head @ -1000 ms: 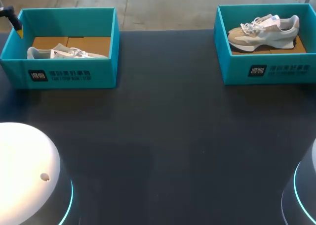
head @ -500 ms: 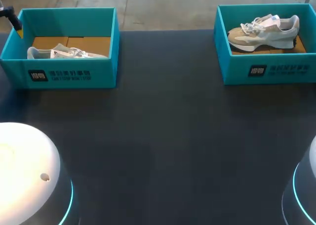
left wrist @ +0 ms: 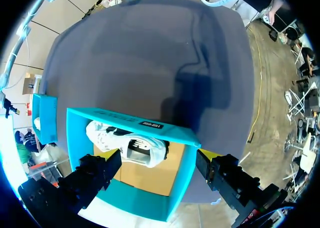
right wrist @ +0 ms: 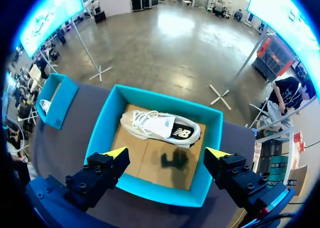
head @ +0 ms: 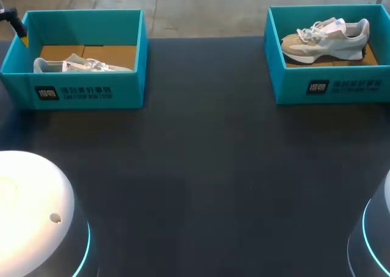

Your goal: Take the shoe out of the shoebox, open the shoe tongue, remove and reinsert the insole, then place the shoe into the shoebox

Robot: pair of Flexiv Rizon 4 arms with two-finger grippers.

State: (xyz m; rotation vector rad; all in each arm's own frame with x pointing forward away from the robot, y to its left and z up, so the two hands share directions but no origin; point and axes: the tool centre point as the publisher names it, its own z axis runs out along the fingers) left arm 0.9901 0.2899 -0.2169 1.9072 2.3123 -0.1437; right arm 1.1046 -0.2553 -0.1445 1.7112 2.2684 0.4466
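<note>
Two teal shoeboxes stand at the back of the dark table. The left shoebox (head: 91, 91) holds a white and grey shoe (head: 79, 64) lying against its front wall. The right shoebox (head: 329, 85) holds a beige and white shoe (head: 326, 38). My left gripper (left wrist: 160, 163) hangs open high above the left shoebox (left wrist: 130, 125), with its shoe (left wrist: 127, 148) below and between the fingers. My right gripper (right wrist: 167, 155) hangs open above the right shoebox (right wrist: 102, 133) and its shoe (right wrist: 160, 128). Neither gripper touches anything.
The dark table (head: 201, 167) stretches between and in front of the boxes. My arms' white bases (head: 30, 210) sit at the near corners. A dark finger (head: 15, 22) of my left gripper shows by the left box's far corner.
</note>
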